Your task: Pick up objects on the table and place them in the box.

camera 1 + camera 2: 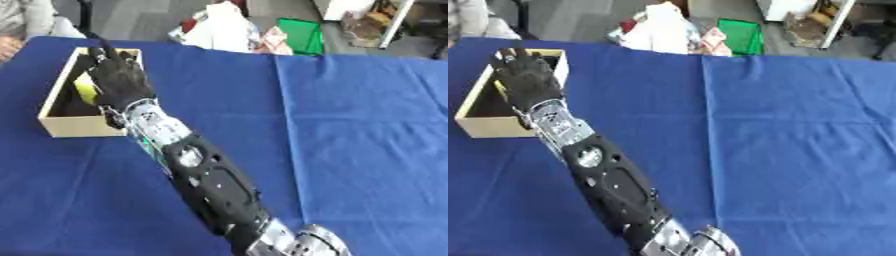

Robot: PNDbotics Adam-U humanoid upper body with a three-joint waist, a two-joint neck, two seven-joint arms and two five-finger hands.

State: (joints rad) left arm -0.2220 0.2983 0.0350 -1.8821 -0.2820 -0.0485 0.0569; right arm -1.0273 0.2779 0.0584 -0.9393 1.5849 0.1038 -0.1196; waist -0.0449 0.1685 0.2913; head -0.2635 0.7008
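At the near edge, a silver joint [302, 242] leads into the black forearm [214, 187], which rises from the lower middle of the view and slants up and left across the blue cloth [798, 150] covering the counter [367, 80]. Judging by where it enters, this looks like the right arm. A silver wrist section [150, 122] crosses the near right corner of the box. The right robot hand [118, 75] hangs over the open wooden box [74, 125], back upward, fingers [107, 49] stretched out and pointing away, gripping nothing visible. The box stands near the counter's far left corner. Inside it, just left of the robot hand, a yellow object [85, 89] shows, partly hidden by the palm. Beyond the counter's far edge lies floor clutter, including a green item [302, 35].
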